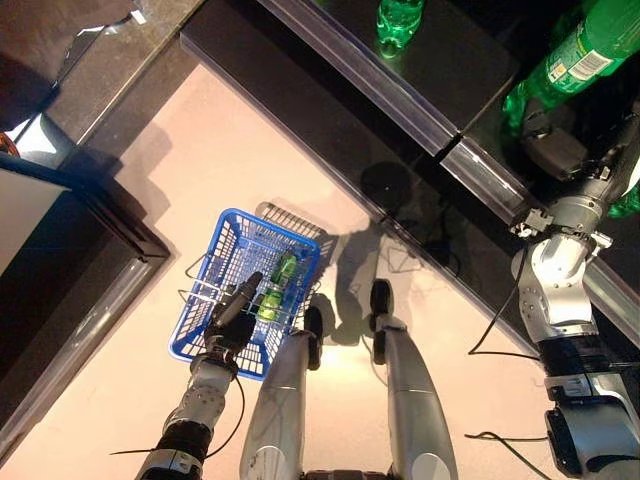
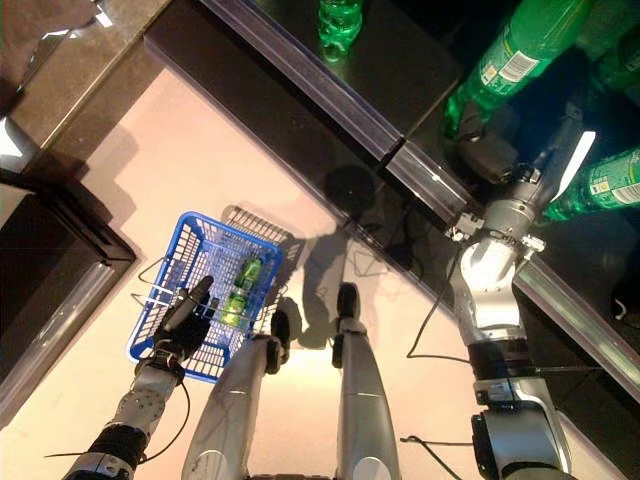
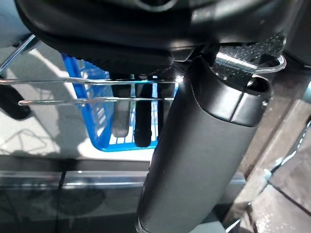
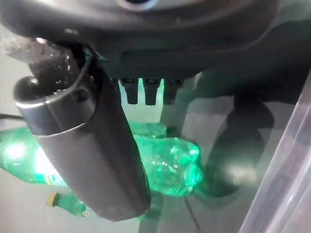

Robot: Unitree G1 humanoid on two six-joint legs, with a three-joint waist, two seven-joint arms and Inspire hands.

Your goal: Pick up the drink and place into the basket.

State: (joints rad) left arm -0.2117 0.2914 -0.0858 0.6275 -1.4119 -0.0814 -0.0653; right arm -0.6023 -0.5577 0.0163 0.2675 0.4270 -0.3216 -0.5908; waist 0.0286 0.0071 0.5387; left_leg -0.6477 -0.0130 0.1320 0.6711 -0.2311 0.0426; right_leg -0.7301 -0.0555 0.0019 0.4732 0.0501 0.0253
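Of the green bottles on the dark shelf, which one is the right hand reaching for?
The large green bottle standing directly beyond the right hand; the small bottle stands far off along the shelf.

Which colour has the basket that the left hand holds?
Blue, with silver wire handles. The basket shows best in the left eye view, at the left hand.

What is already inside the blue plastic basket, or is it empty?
Not empty: two green drink bottles lie in the blue plastic basket, beside the left hand at its wire handles.

bottle (image 4: 165,162): partly behind right robot hand (image 4: 92,145) | grasp: unclear
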